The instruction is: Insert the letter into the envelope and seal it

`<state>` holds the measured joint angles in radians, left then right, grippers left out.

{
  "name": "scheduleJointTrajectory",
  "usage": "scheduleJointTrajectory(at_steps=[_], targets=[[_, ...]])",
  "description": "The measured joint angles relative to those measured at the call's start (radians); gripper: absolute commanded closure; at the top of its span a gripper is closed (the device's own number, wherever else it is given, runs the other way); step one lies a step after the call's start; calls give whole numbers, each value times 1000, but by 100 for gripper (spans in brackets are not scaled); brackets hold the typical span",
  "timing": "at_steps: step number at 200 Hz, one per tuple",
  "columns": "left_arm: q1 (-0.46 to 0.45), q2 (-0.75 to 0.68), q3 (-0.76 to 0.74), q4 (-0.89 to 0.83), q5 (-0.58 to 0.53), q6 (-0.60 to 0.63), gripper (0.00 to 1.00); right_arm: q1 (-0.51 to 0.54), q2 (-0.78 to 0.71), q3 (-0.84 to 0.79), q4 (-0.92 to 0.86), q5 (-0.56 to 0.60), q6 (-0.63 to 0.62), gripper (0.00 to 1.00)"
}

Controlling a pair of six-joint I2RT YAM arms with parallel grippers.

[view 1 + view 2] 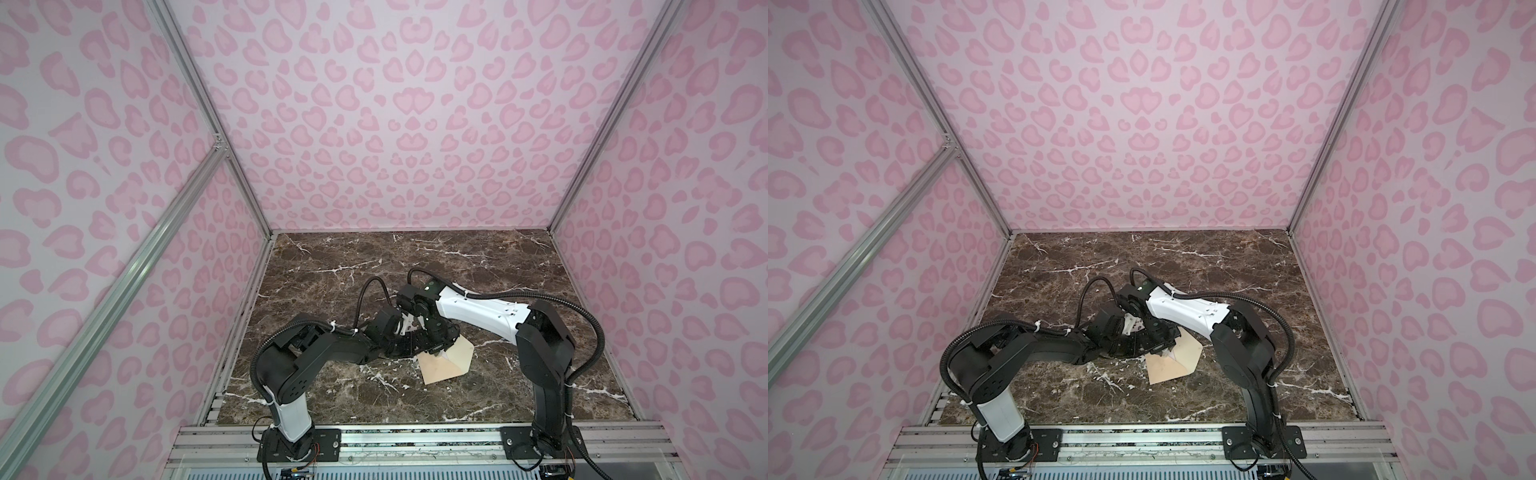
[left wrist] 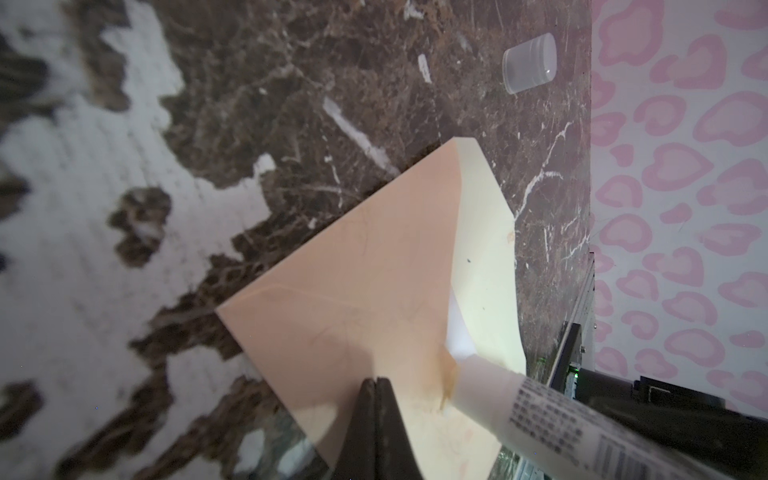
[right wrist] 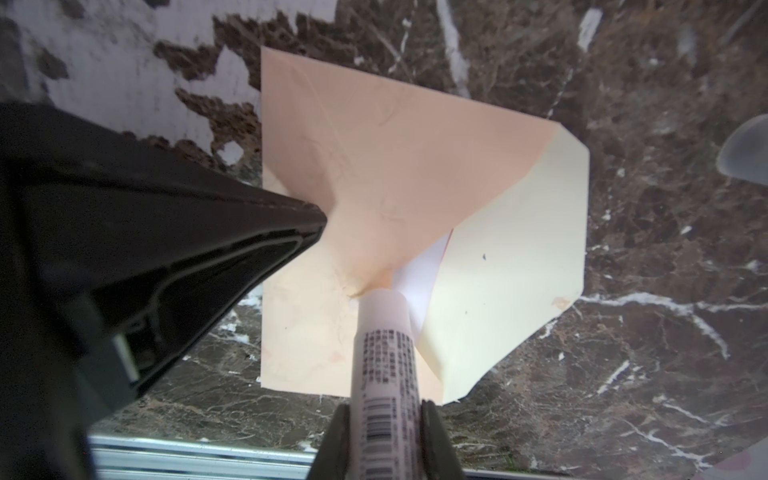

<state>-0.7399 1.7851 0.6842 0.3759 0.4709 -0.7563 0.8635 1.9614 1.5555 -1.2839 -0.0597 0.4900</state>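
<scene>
The peach-tan envelope [image 1: 451,363] [image 1: 1177,363] lies flat on the marble table with its cream flap [image 3: 519,257] open. A white sliver of the letter [image 3: 426,270] [image 2: 457,328] shows in the envelope's mouth; the rest is hidden inside. My left gripper [image 2: 376,380] [image 3: 320,220] is shut, its tips resting on the envelope's [image 2: 365,266] face. My right gripper [image 3: 384,405] is shut on a white glue stick [image 3: 386,353] [image 2: 540,407]. The stick's tip touches the envelope [image 3: 374,166] where the seams meet, beside the mouth.
A translucent cap [image 2: 530,62] [image 3: 744,153] lies on the table [image 1: 332,266] beyond the flap, near the pink patterned wall [image 2: 681,208]. Both arms crowd over the envelope's left part in both top views. An aluminium rail [image 1: 415,440] runs along the table's front edge.
</scene>
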Motion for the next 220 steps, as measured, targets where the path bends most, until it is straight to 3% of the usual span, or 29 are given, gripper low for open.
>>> scheduleJointTrajectory(at_steps=[83, 220], targets=[[0, 0, 4, -8, 0, 0, 96, -5, -16, 6, -26, 29, 3, 100], [0, -4, 5, -13, -7, 15, 96, 11, 90, 61, -34, 32, -7, 100]])
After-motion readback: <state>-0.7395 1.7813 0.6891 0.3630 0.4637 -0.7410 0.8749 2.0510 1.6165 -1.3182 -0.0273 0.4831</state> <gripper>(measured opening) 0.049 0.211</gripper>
